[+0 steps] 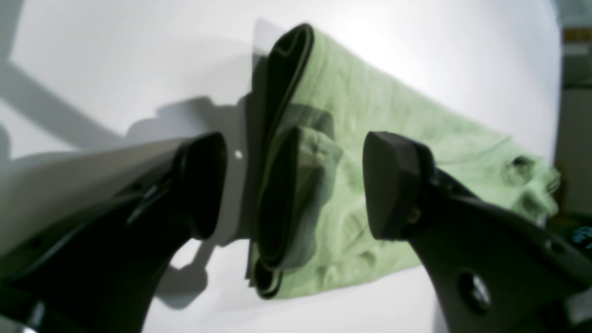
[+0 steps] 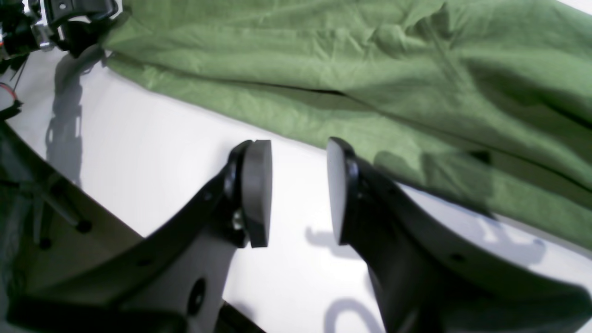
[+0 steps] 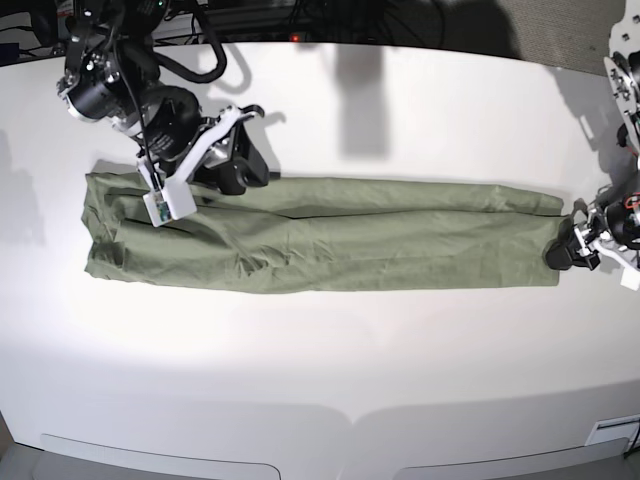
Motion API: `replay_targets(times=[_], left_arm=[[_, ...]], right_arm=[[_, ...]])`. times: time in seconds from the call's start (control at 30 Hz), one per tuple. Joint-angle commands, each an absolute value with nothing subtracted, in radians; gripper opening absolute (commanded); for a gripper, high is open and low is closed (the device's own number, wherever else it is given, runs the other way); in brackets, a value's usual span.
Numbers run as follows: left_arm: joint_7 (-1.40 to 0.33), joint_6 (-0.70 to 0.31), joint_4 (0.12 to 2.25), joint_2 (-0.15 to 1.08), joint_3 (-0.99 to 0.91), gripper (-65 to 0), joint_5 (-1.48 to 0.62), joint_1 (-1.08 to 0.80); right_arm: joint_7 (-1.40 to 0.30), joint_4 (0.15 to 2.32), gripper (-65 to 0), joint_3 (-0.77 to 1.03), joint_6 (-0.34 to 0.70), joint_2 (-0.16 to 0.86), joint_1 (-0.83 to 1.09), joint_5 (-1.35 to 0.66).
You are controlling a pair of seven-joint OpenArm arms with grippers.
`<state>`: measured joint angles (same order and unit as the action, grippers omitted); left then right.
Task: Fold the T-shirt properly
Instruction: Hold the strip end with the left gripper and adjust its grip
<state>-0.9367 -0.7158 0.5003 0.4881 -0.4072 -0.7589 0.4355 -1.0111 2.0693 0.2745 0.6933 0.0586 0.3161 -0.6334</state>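
Fingers of the left gripper (image 1: 296, 185): spread wide, straddling the folded end of the T-shirt, nothing pinched. Fingers of the right gripper (image 2: 298, 192): parted with a moderate gap, empty, over bare white tabletop (image 3: 330, 390) just beside the cloth's long edge. Soft, wrinkled sage-green cotton T-shirt (image 3: 330, 235): folded into a long narrow band lying flat across the tabletop. Handling, as judged: each gripper should take all layers at its end before lifting, keeping edges aligned. Containers: none visible.
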Motion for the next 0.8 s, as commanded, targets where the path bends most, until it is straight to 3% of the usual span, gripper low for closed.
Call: replay_targets(times=[0.0,0.77], left_arm=[[-0.984,-0.698,0.488,0.492,-0.405,-19.9,-0.707,0.434],[-1.153,-0.698,0.486,0.458,-0.405,-20.0,-0.777,0.396]], right_arm=[[-0.998,2.089,-44.4,0.276,0.698,0.061,0.311,-0.66],[-0.995,2.089,-44.4,0.276,0.698,0.067,0.31,-0.667]])
